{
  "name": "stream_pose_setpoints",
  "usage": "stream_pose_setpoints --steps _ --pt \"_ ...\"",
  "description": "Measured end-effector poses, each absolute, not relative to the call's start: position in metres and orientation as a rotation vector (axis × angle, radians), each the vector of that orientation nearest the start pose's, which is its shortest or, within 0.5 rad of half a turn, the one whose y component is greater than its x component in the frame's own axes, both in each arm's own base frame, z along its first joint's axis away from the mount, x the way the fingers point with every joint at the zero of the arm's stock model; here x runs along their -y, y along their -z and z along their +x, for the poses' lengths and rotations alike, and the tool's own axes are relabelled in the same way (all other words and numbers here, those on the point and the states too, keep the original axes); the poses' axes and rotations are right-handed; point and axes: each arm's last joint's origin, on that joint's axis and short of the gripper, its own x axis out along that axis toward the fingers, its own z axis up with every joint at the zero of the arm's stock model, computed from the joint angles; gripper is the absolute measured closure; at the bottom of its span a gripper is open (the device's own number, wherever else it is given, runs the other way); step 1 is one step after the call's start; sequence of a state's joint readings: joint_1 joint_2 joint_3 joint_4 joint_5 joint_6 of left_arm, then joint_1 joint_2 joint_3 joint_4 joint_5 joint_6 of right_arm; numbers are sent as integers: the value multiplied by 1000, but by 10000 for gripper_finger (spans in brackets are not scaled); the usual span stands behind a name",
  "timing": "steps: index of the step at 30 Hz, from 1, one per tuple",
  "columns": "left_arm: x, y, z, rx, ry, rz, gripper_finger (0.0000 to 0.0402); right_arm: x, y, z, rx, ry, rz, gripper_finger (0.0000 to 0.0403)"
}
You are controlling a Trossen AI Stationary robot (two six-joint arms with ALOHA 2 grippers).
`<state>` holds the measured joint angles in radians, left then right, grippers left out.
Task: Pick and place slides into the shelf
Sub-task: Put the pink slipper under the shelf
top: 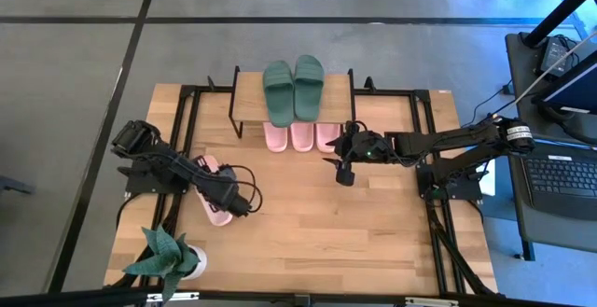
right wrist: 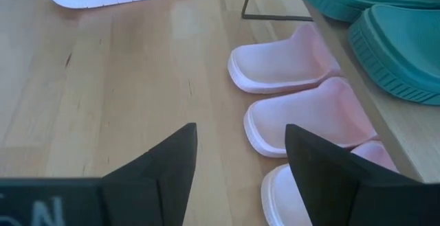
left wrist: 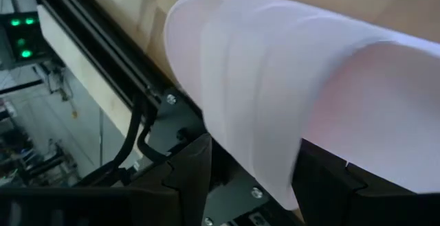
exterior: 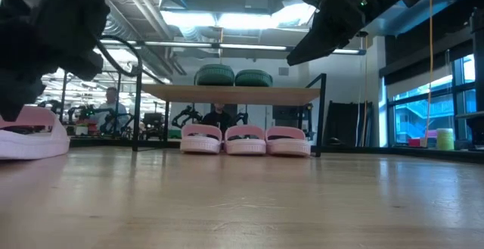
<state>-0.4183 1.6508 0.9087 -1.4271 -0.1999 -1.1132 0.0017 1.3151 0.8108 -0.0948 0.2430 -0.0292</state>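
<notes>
Grey floor w/ dark lines surrounds a light wooden desk (top: 308,223) edged by a black metal frame. At the desk's far side stands the shelf (top: 250,90), a low rack w/ a pale plank top and thin black legs. Two dark green slides (top: 293,88) lie side by side on the plank, the left one overhanging its near edge. Three pink slides (top: 302,137) sit in a row on the desk beneath the shelf, close together, partly tucked under the plank.

Right arm reaches in from the desk's right edge. Right tool (top: 343,171) hangs above the desk just in front of the pink row, near its right end; its fingers (right wrist: 159,167) are apart w/ nothing between them, bare wood showing in the gap.

Left arm comes from the desk's left edge. Left tool (top: 239,202) is over the near-left part of the desk, at a fourth pink slide (top: 215,195), well apart from the shelf. Left wrist view shows the slide's wide strap between the dark fingers (left wrist: 187,174), not clamped on it. Low view shows this slide at about desk level; can't tell if it's lifted.

Small green plant (top: 166,254) in a white pot sits at the near-left corner.
</notes>
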Motion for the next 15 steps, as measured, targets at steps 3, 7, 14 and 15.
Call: stream_pose_setpoints --steps 3,7,14,15 --pt "77 -165 192 -1770 -967 -43 227 6 -239 276 -599 226 -101 182" --pt "77 -165 192 -1769 -969 -42 227 6 -239 276 -600 225 -102 182" --pt "77 -164 193 -1760 -967 -45 227 6 -239 276 -600 225 -103 182" --pt "77 -164 193 -1756 -963 -49 227 6 -239 276 -600 225 -102 182"
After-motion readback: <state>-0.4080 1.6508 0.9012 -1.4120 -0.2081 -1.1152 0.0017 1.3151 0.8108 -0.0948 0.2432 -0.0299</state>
